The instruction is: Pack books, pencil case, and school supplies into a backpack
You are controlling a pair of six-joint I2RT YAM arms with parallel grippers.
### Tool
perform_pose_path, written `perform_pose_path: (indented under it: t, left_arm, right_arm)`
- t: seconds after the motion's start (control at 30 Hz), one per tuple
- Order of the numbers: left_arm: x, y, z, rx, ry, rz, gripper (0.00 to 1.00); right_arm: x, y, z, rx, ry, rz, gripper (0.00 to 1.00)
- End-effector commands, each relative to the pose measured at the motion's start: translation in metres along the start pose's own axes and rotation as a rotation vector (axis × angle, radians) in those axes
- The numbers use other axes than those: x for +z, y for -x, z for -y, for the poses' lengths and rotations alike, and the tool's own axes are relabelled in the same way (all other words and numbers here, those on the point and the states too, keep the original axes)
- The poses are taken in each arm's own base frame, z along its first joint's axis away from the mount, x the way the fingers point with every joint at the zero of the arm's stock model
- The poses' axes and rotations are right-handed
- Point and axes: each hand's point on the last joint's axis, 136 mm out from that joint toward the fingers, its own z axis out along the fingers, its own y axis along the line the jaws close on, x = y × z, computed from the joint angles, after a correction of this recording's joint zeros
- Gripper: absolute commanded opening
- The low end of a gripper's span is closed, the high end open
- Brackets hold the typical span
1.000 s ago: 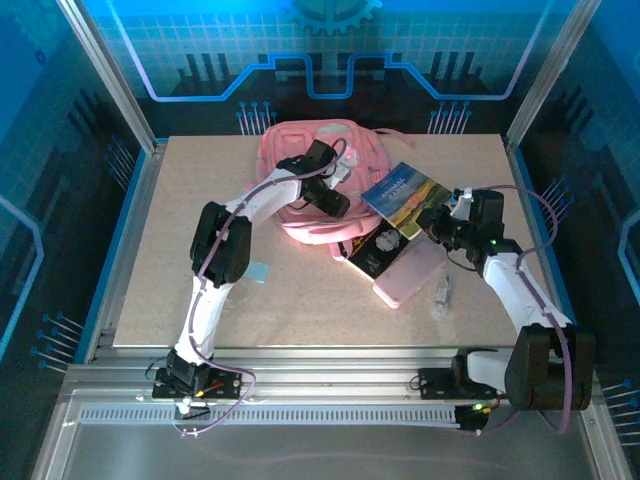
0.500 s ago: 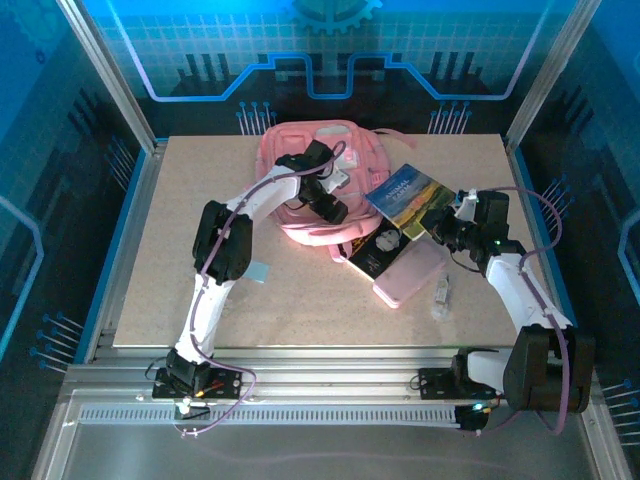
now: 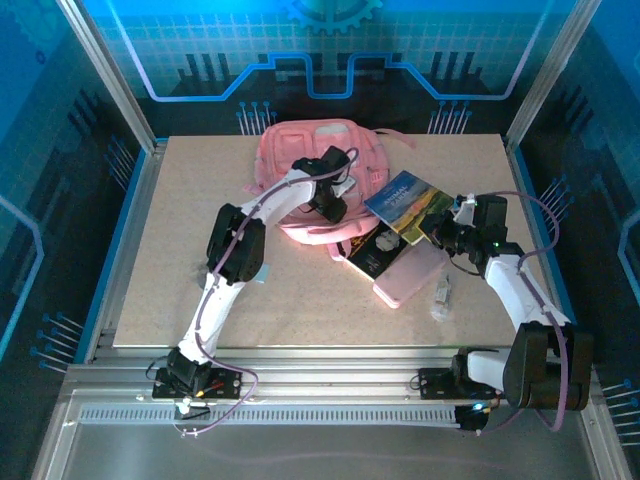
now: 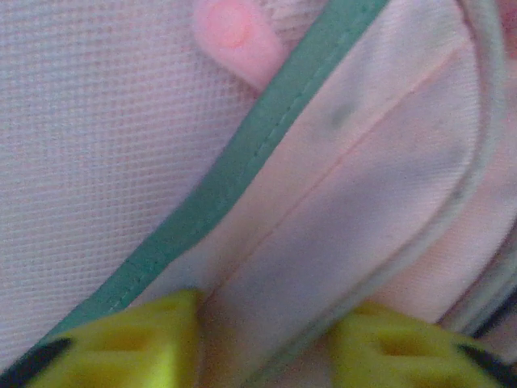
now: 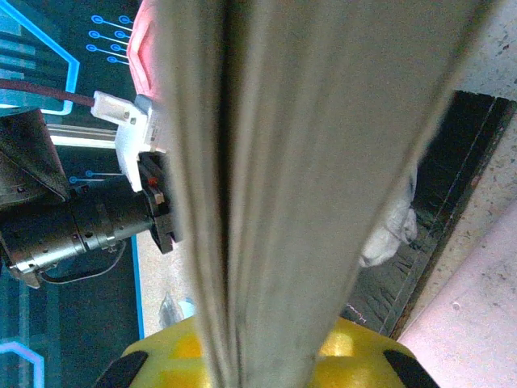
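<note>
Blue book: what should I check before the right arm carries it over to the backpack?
1. Right end effector shut on the blue book edge: ok.
2. Left end effector pinching a fold of the backpack: not yet, still closing.
3. Backpack opening wide enough for the book: cannot tell.
4. Blue book clear of the black book: cannot tell, their corners meet in the top view.

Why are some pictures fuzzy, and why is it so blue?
Left wrist view: the backpack is so near it looks soft, yellow fingertips blurry. Right wrist view: the edge of the blue book is a smeared grey band. Top view: sharp, blue glow from the walls.
</note>
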Motion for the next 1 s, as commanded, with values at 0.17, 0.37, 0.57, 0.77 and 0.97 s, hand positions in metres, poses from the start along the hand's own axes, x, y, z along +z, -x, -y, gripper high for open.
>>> perform_pose_path:
  t: [0.17, 0.37, 0.57, 0.77, 0.97]
  left_arm:
    - [0.038, -0.062, 0.005, -0.063, -0.034, -0.212, 0.0]
    - [-0.044, -0.015, 0.002, -0.226, -0.106, 0.013, 0.0]
    - [-0.107, 0.017, -0.003, -0.349, -0.184, 0.181, 0.0]
    - [-0.135, 0.033, -0.005, -0.391, -0.21, 0.255, 0.0]
    - [-0.162, 0.047, -0.027, -0.498, -0.314, 0.329, 0.0]
  right_arm:
    - [-0.019, 0.014, -0.025, -0.064, 0.081, 0.07, 0.0]
    - [-0.023, 0.013, -0.027, -0.072, 0.083, 0.075, 0.0]
    - [-0.028, 0.013, -0.028, -0.088, 0.073, 0.092, 0.0]
    - [-0.042, 0.018, -0.034, -0.127, 0.042, 0.122, 0.0]
    - [-0.055, 0.022, -0.039, -0.141, 0.029, 0.144, 0.0]
